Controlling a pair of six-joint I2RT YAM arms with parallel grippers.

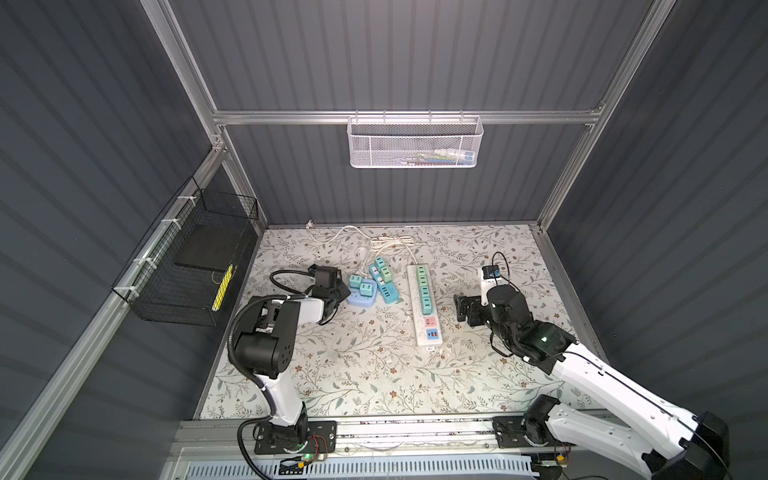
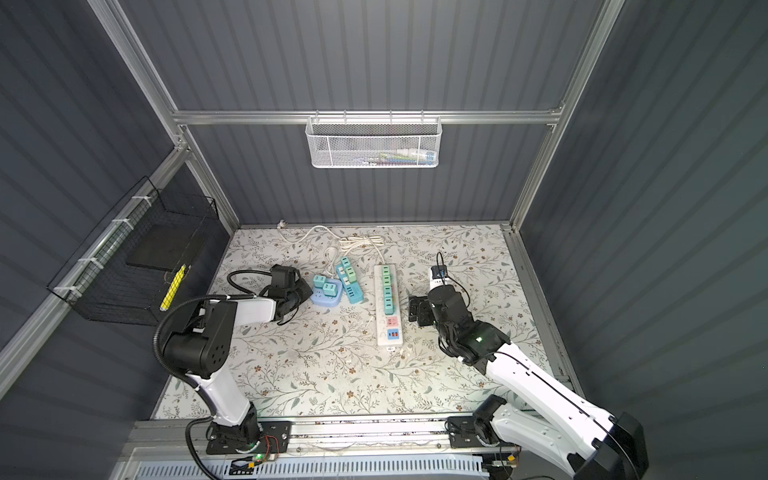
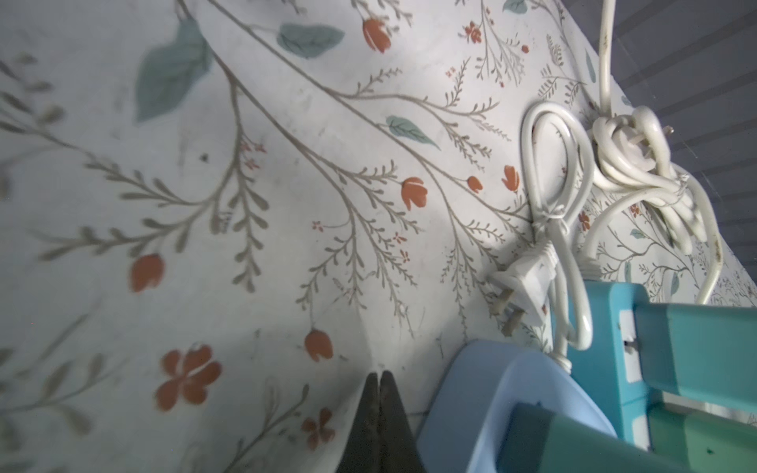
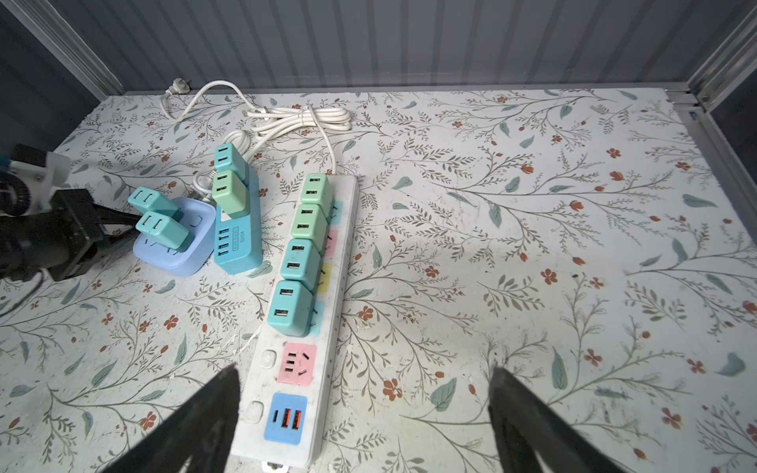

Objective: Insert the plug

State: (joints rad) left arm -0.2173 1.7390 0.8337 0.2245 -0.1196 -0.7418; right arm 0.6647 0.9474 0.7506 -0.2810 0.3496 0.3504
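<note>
Beside the power strip (image 4: pixel 262 385), the right wrist view shows the right gripper (image 4: pixel 365 370) gaping, empty; the left wrist view shows the left gripper (image 3: pixel 380 374) pinched shut on nothing.

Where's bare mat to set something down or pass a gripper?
Free: near mat in front of the white strip; mat right of it, around the right gripper. Crowded: lilac socket, blue strip, coiled cords, left gripper beside them.

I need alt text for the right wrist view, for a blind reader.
A white power strip with four green adapters plugged in a row lies on a floral table, its near end seen between the open fingers of the right gripper. Two smaller blue sockets stand beside it.
</note>
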